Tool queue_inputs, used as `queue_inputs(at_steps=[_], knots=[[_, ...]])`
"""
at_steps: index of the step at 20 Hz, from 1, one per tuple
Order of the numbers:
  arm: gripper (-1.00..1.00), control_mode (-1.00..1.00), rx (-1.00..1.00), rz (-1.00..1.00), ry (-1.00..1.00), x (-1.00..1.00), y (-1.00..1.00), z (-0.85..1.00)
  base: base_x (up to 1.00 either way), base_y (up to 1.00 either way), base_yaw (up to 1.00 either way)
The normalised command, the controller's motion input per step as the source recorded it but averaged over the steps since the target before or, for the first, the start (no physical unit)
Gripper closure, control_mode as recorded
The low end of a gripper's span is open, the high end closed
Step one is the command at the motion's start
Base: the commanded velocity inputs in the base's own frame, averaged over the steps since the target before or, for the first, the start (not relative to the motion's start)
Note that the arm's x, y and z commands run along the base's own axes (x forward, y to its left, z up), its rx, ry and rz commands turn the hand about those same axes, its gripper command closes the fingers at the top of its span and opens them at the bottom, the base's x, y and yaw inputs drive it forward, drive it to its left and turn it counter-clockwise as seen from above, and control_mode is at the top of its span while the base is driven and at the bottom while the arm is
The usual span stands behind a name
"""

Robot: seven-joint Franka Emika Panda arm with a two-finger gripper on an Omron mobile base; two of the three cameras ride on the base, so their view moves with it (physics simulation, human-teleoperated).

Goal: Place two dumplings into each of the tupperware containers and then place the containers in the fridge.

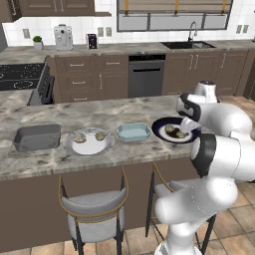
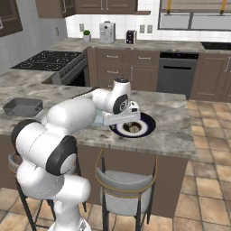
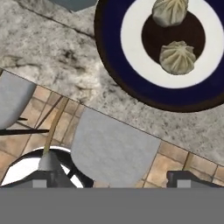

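Two dumplings (image 3: pixel 177 57) (image 3: pixel 170 12) lie on a round dark-rimmed plate (image 3: pixel 109 52) near the counter's front edge. My gripper (image 3: pixel 116 179) hovers open above that plate's near side, with nothing between its fingertips (image 3: pixel 46 177). From the left base view the gripper (image 1: pixel 185 125) hangs over the plate (image 1: pixel 164 130). To its left sit the light blue tupperware container (image 1: pixel 133 132), a pale grey plate (image 1: pixel 89 147) carrying two more dumplings (image 1: pixel 79 138) (image 1: pixel 101 135), and the dark grey container (image 1: pixel 37 137). Both tubs look empty. The fridge is out of view.
Two stools (image 1: pixel 94 209) (image 2: pixel 126 189) stand under the counter's front edge (image 1: pixel 74 167). My arm (image 2: pixel 76 113) reaches across the counter from the left in the right base view. A stove (image 1: pixel 20 77) and a back counter with sink (image 1: pixel 191 44) lie beyond.
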Motion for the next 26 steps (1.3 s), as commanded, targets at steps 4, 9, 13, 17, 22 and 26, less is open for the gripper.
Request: queue_inputs(at_steps=[4,9,13,17,22,26], knots=[[-1.00,-1.00,0.00,0.00,0.00,0.50,-0.11,-0.35,0.00,0.00,0.00],[-1.00,-1.00,0.00,0.00,0.00,0.55,-0.05,-0.46,0.00,0.00,0.00],[-1.00,-1.00,-0.01,0.00,0.00,0.61,-0.14,-0.51,0.00,0.00,0.00],[-1.00,-1.00,0.00,0.00,0.00,0.66,-0.20,-0.41,0.00,0.00,0.00],[-1.00,-1.00,0.00,0.00,0.00,0.69,-0.22,-0.38,0.00,0.00,0.00],[-1.00,-1.00,0.00,0.00,0.00,0.69,-0.23,-0.36,0.00,0.00,0.00]])
